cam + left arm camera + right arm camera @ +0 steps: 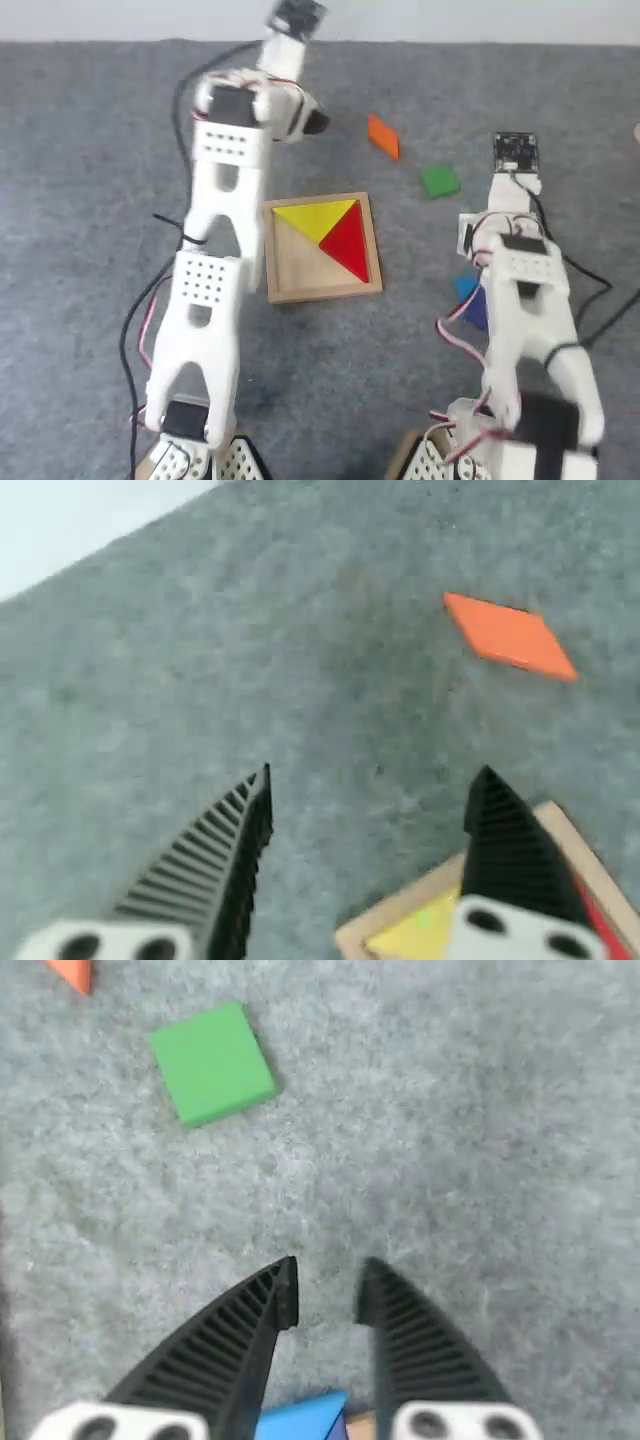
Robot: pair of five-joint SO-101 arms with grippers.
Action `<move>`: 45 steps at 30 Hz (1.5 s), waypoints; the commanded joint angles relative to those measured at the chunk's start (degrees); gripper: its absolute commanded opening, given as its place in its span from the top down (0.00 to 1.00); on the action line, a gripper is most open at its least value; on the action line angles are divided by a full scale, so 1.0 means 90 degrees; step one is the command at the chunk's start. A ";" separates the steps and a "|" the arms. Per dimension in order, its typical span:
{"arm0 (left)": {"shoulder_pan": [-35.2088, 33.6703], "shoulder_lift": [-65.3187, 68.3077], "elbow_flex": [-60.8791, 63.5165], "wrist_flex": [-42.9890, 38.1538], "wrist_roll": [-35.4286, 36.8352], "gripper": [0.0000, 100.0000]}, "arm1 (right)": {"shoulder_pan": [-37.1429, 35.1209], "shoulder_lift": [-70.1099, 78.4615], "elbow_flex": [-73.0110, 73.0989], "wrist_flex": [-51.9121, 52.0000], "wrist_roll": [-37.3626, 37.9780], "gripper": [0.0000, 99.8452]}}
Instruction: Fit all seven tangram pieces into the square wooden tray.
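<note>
The square wooden tray (276,250) lies mid-table with a yellow triangle (314,219) and a red triangle (350,243) in it. Beyond it lie an orange parallelogram (383,135) and a green square (439,181). My left gripper (375,776) is open and empty, hovering over bare carpet just past the tray's far corner (400,915), short of the orange parallelogram (510,632). My right gripper (328,1270) is open by a narrow gap with nothing in it, a short way from the green square (212,1062). A blue piece (300,1418) lies right under it.
Grey carpet covers the whole table. Blue pieces (468,292) lie partly hidden under the right arm (525,290). The left arm (215,250) stretches along the tray's left side. Open carpet lies left of the left arm and in front of the tray.
</note>
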 commanded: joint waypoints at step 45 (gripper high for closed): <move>-0.1182 -1.6117 2.1114 -0.5753 -0.2110 0.85 | -0.0161 -0.9470 0.5197 0.3512 0.0723 0.99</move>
